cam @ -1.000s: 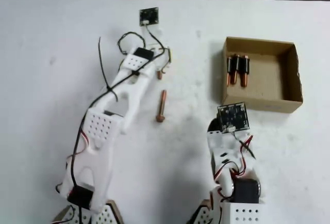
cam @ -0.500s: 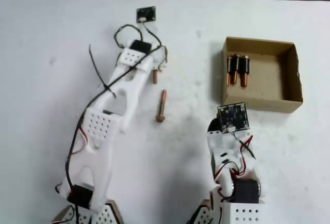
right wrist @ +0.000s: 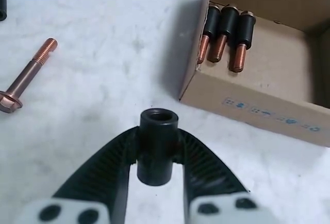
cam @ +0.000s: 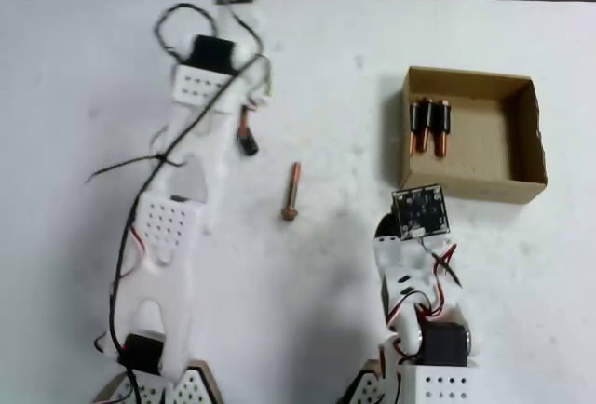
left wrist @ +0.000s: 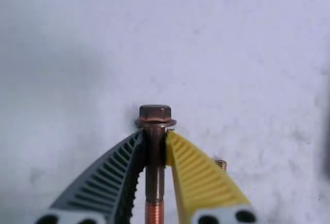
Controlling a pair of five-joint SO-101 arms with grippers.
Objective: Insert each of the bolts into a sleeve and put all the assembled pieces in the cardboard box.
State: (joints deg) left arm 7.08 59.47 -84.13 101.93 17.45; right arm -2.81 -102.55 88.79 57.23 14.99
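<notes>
**Desk:** Which way does the held bolt lie?

**Photographer:** The left gripper [left wrist: 153, 135] is clamped on a copper flange bolt [left wrist: 154, 116]. The shank runs along the fingers and the hex head sits past the tips. In the high view it is at ten o'clock from the right gripper [right wrist: 158, 133], well apart.

**Desk:** And its mate?

**Photographer:** The right jaws pinch a matte black sleeve [right wrist: 157, 157], bore open. A loose bolt [cam: 292, 190] lies twelve-to-six on the white table [cam: 93, 50]. The cardboard box [cam: 484, 148], at two o'clock, holds three assembled pieces [cam: 426, 127].

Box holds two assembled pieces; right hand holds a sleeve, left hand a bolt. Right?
No: the box holds three pieces, not two; the right wrist view shows it. The right hand does hold a sleeve, the left hand a bolt.
</notes>
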